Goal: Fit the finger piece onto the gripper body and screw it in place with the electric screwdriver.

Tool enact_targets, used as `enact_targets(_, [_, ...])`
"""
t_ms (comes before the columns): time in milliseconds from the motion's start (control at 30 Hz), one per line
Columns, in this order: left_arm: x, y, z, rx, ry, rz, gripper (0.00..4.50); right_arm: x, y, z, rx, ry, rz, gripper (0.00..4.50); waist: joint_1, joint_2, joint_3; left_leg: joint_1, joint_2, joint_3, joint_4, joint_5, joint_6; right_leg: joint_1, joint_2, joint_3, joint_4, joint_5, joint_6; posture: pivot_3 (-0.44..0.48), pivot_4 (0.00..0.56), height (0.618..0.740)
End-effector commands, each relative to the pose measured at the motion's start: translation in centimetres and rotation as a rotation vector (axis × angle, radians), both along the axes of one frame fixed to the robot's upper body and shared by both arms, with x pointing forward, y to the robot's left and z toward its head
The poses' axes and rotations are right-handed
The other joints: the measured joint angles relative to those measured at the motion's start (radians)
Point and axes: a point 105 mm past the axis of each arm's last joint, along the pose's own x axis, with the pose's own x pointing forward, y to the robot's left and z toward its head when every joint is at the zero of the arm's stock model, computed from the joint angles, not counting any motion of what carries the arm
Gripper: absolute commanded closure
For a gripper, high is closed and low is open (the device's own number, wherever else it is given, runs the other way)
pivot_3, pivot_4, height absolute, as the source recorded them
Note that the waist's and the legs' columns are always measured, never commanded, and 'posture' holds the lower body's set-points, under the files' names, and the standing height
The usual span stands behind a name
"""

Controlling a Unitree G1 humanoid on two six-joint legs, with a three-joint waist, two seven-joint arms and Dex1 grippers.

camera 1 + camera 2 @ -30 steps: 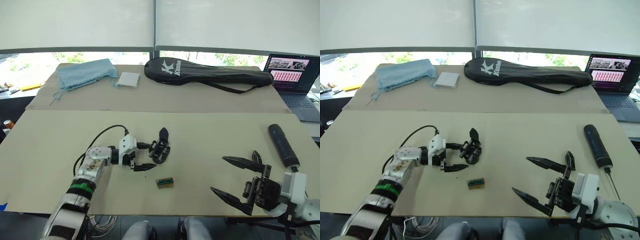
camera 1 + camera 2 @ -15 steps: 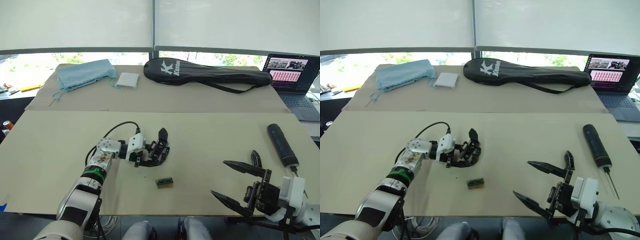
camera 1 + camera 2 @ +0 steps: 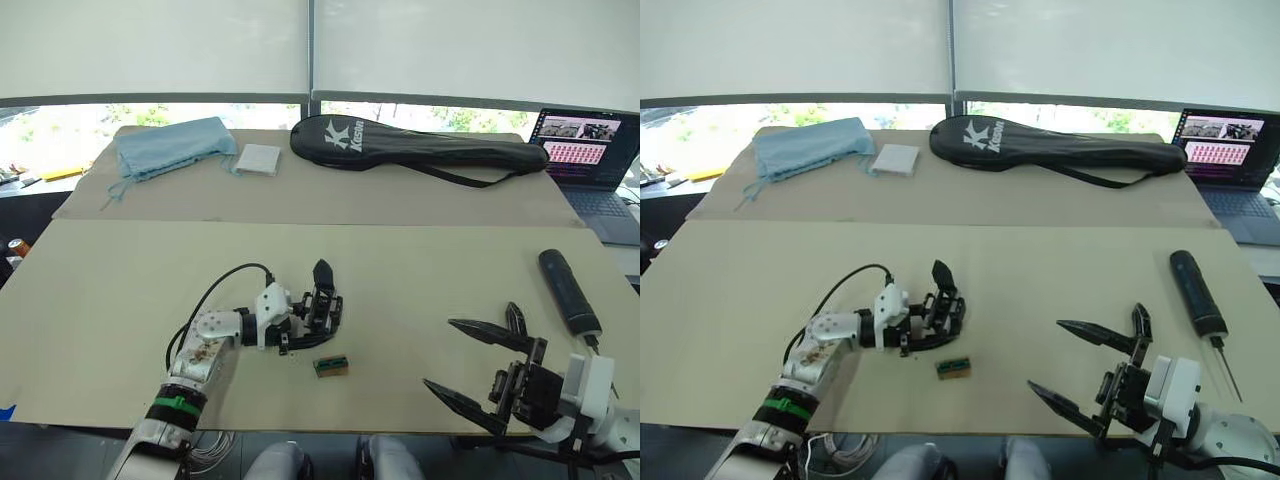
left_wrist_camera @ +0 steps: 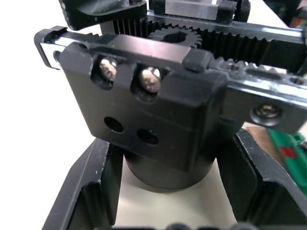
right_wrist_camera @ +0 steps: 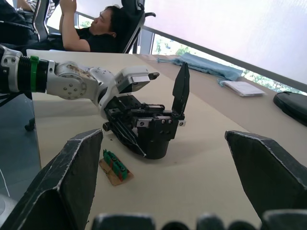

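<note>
The bench (image 3: 420, 260) is a wide tan surface, and along its far edge lie a long black racket bag (image 3: 420, 148), a folded blue cloth (image 3: 170, 147) and a small white pad (image 3: 259, 160), with an open laptop (image 3: 592, 160) at the far right, all well apart from the work. On the right side of the bench the electric screwdriver (image 3: 568, 292) lies flat with its thin silver bit pointing toward the near edge, just beyond the right end effector (image 3: 490, 365), which hovers with its two black fingers spread wide and nothing between them. Near the middle, the left end effector (image 3: 300, 318) has its fingers around the round base of the gripper body (image 3: 322, 308), which stands upright with its one fitted finger pointing up; the left wrist view shows the fingers flanking the base closely, though whether they press it firmly cannot be told. The same view shows the block's face with two screws seated and two empty holes beneath them. Just beside the block, toward the near edge, lies a small tan-and-green block (image 3: 330, 365). The finger piece appears to stand by the right end effector's upper finger as a small black wedge (image 3: 514, 318), though this is hard to make out. The step in hand seems to be steadying the body; doing it well likely means gripping low on the base, keeping the empty holes facing outward and unobstructed, and holding the block level so the piece can seat squarely.
</note>
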Motion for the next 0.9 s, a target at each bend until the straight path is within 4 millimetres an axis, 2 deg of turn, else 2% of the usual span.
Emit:
enact_targets(33, [0.5,-0.2,0.6,0.019,-0.053,0.024,2.2,-0.4,0.1,0.7,-0.003,-0.046,0.014,0.0,-0.001,0.0,0.0,0.0,0.0,0.0,0.0,0.0,0.0,0.0,0.0,0.0,0.0,0.0,0.0,0.0,0.15,0.74])
enact_targets(600, [2.0,-0.3,-0.8,0.085,-0.036,0.02,2.2,-0.4,0.0,0.5,-0.003,-0.05,0.014,0.0,0.003,0.001,-0.001,0.002,0.0,0.0,0.0,0.0,0.0,0.002,0.0,0.0,0.001,0.001,0.0,0.0,0.15,0.74])
enact_targets(833, [1.7,0.0,-1.3,0.088,0.004,0.018,2.2,-0.4,-0.1,0.4,0.0,-0.043,0.004,0.0,0.002,0.001,-0.001,0.002,0.0,0.0,0.0,0.0,0.0,0.002,0.0,0.001,0.001,0.001,0.0,0.0,0.15,0.74])
enact_targets(867, [1.7,0.2,-1.4,0.086,0.014,0.025,1.16,-0.5,-0.1,0.4,0.003,-0.04,0.002,0.0,0.001,0.001,-0.001,0.002,0.0,0.0,0.0,0.0,0.0,0.002,0.0,0.001,0.001,0.001,0.0,0.0,0.15,0.74])
enact_targets(900, [1.7,0.3,-1.5,0.088,0.025,0.028,0.7,-0.5,-0.1,0.4,0.005,-0.038,0.001,0.0,0.001,0.001,-0.001,0.002,0.0,0.0,0.0,0.0,0.0,0.002,0.0,0.001,0.001,0.001,0.0,0.0,0.15,0.74])
